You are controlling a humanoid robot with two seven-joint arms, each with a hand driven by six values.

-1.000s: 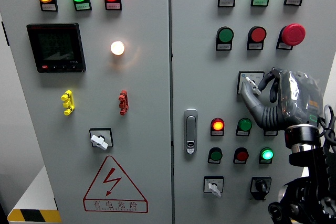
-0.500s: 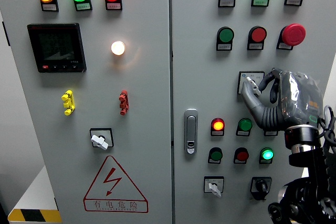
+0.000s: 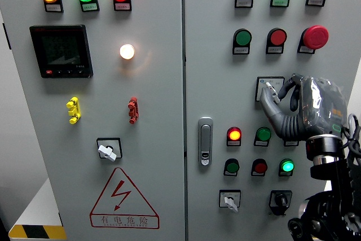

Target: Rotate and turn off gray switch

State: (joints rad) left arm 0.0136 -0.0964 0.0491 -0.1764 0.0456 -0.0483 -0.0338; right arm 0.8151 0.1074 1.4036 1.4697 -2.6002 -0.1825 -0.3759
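Clearly, my fingers were on the gray switch [image 3: 271,90], with the turn seemingly unfinished.

The switch sat on the right door of the cabinet [image 3: 214,71], mid-height, below the red mushroom button [image 3: 315,36]. Its gray lever ran diagonally, tip toward the upper left. My right hand [image 3: 282,101] had thumb and fingers pinched around that lever. I judged the rotation to off was left to do.

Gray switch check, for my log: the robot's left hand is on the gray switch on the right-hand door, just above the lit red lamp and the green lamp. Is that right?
Not quite: it is the right hand, whose arm comes in from the lower right in the head view. The rest holds: its fingers are closed on the gray switch on the right-hand door, above the lit red lamp and the green lamp.
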